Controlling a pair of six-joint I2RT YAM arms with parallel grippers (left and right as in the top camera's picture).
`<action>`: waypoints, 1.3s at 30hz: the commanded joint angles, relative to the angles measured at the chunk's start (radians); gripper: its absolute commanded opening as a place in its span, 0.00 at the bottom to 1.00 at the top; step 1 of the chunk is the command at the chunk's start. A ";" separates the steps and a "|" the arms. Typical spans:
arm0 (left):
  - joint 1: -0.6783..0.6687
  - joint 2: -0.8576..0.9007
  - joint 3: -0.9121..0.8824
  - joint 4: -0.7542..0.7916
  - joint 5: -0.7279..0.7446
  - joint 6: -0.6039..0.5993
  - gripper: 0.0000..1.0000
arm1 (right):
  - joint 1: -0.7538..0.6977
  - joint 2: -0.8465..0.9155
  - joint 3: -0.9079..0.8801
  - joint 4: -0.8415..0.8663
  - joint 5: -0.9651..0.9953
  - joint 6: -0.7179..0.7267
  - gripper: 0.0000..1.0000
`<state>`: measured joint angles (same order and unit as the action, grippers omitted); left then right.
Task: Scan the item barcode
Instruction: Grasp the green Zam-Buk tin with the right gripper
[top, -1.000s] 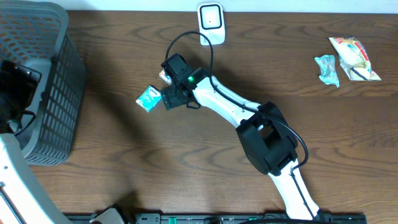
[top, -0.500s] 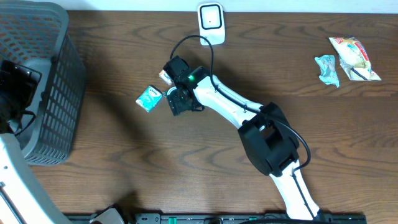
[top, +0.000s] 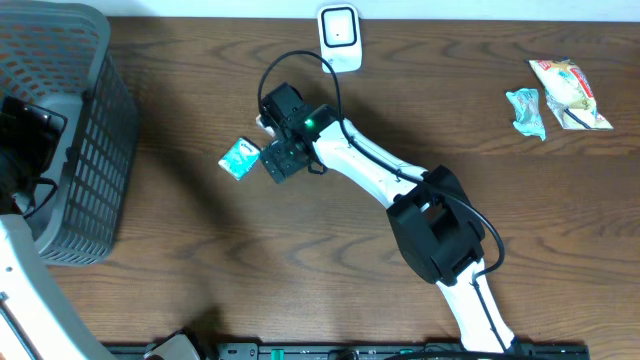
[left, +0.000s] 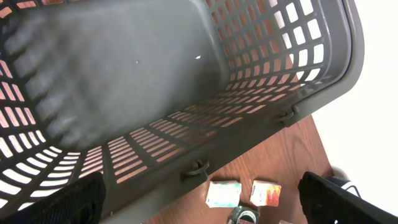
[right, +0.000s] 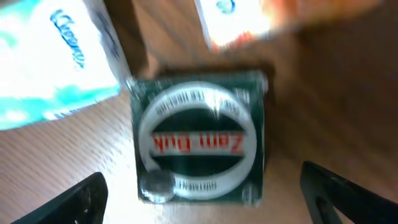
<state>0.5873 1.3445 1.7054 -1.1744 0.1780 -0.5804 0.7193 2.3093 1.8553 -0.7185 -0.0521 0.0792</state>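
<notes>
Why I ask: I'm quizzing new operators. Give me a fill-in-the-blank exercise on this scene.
1. The green box on the table reads Zam-____.
2. The right gripper hangs over the box with its jaws ____, one finger on either side.
3. The blue pack beside the box is marked ____.
Missing words: Buk; open; Kleenex.

Dark brown wood-grain table (top: 180, 280) fills nearly the whole overhead frame. Pale strip (top: 480, 8), wall or floor, along top edge. Light even; soft shadow lower left.
</notes>
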 joint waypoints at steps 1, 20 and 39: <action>0.003 -0.007 0.014 -0.002 -0.005 -0.008 0.98 | -0.007 -0.040 -0.004 0.051 0.001 -0.119 0.94; 0.003 -0.007 0.014 -0.002 -0.005 -0.008 0.97 | -0.013 0.061 -0.005 0.129 -0.003 -0.148 0.79; 0.003 -0.007 0.014 -0.002 -0.005 -0.008 0.98 | -0.001 0.066 -0.007 0.049 -0.005 -0.174 0.83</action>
<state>0.5873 1.3445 1.7054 -1.1744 0.1780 -0.5804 0.7105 2.3634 1.8545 -0.6609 -0.0631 -0.0818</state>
